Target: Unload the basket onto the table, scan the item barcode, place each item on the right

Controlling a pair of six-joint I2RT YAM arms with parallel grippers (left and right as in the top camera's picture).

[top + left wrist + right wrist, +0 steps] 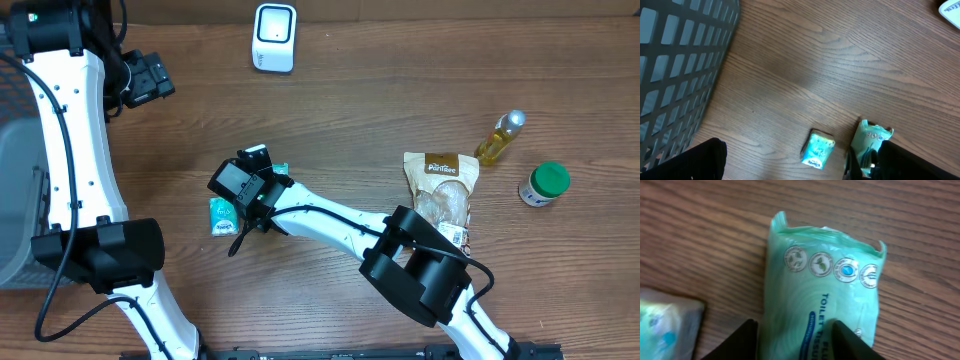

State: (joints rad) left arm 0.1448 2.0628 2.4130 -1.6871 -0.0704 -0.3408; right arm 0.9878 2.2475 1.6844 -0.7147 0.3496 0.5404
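Closest thing to the lens on my right wrist feed is the right gripper itself. Its two dark fingers poke up from the bottom edge with the green toilet tissue pack right between them, row of round logos facing me. One finger overlaps the pack's side and the other sits just off its edge, so honestly I can't tell whether the jaws are actually pinching it or only straddling it. Ok, overhead now, starting far left: there's a grey mesh basket at the table's edge, and the white left arm runs up alongside it. The left gripper hangs near the top left corner, jaws spread wide, nothing in them. Moving right, a small teal packet lies flat on the wooden table, just beside the tissue pack. From up here the pack is mostly hidden under the right gripper, only a green sliver showing. The white scanner stands at the back edge, well apart from the pack. Further right a brown pouch lies partly under the right arm. Then comes a little bottle of yellow liquid standing on the wood, and last a white jar with a green lid, all well apart from both grippers.
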